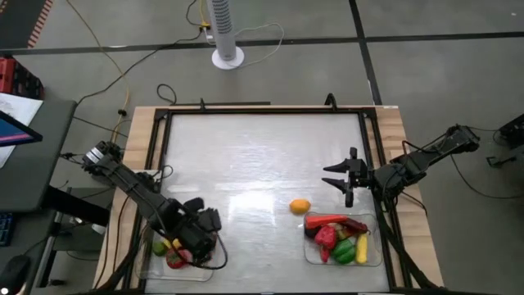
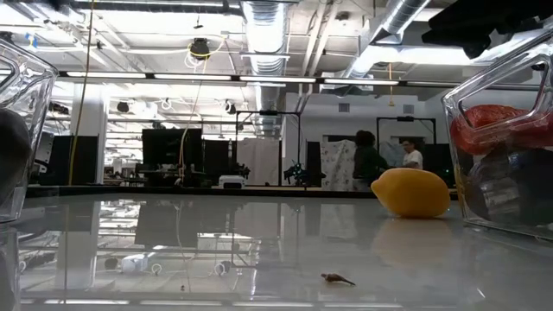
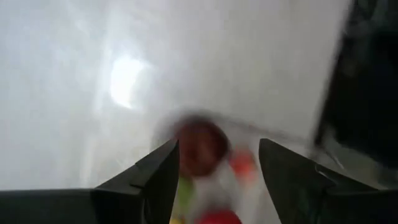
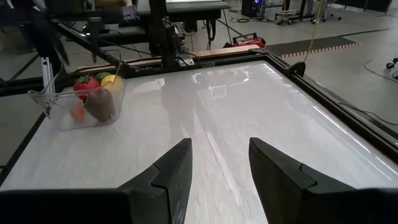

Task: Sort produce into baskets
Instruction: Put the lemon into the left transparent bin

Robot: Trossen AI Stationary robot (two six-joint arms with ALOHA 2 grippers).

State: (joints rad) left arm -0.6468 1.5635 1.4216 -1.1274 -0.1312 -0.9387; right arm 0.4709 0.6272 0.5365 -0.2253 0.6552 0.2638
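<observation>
High view: glossy white worktop [image 1: 246,156] in a dark frame. Left gripper [image 1: 190,246] sits over the left basket [image 1: 155,266], a clear plastic tray holding red, yellow and green produce; jaws spread, nothing visibly between them. Right gripper [image 1: 337,182] hovers over bare worktop, jaws released, empty. Right basket [image 1: 378,246] lies just beyond its jaws toward the near edge, packed with red, green, yellow and dark produce. A smooth oval orange-yellow fruit [image 1: 300,206] lies loose left of the right jaws and just off that basket's far-left corner, touching neither.

Low view: the fruit [image 2: 411,192] rests on the reflective worktop just beside the clear basket wall [image 2: 484,112].

Left wrist view: blurred; a round dark-red piece [image 3: 199,144] sits just ahead, between the spread jaws.

Right wrist view: jaws apart; left basket [image 4: 62,102] well ahead.

No readable writing.
</observation>
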